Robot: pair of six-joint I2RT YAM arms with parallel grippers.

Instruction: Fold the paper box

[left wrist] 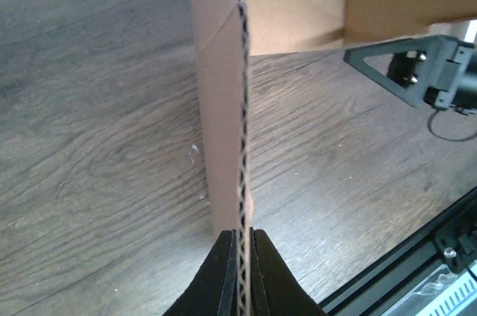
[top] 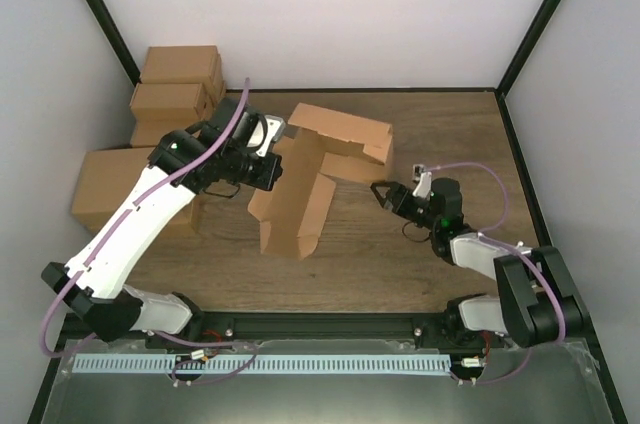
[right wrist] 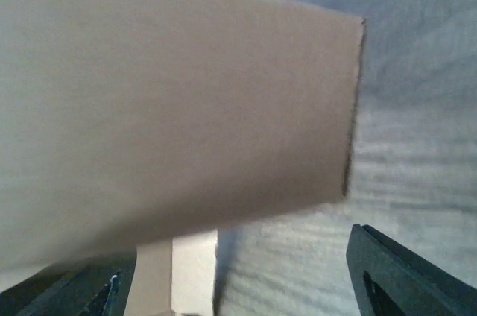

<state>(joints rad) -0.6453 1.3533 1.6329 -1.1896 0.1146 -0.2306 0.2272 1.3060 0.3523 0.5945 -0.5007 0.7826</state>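
The paper box (top: pixel 318 169) is a brown die-cut cardboard piece, partly raised in the table's middle, with one panel standing and a flap up at the back. My left gripper (top: pixel 268 159) is shut on the edge of a panel; the left wrist view shows the corrugated edge (left wrist: pixel 242 107) pinched between my fingers (left wrist: pixel 223 264). My right gripper (top: pixel 382 191) is open, just right of the box under its raised flap. In the right wrist view the flap (right wrist: pixel 171 107) fills the frame above the spread fingers (right wrist: pixel 402 279). It holds nothing.
Three smaller brown cartons (top: pixel 180 66) are stacked at the back left, with a larger one (top: pixel 105 184) below them beside my left arm. White walls close the sides and back. A black rail (top: pixel 330 324) runs along the near edge.
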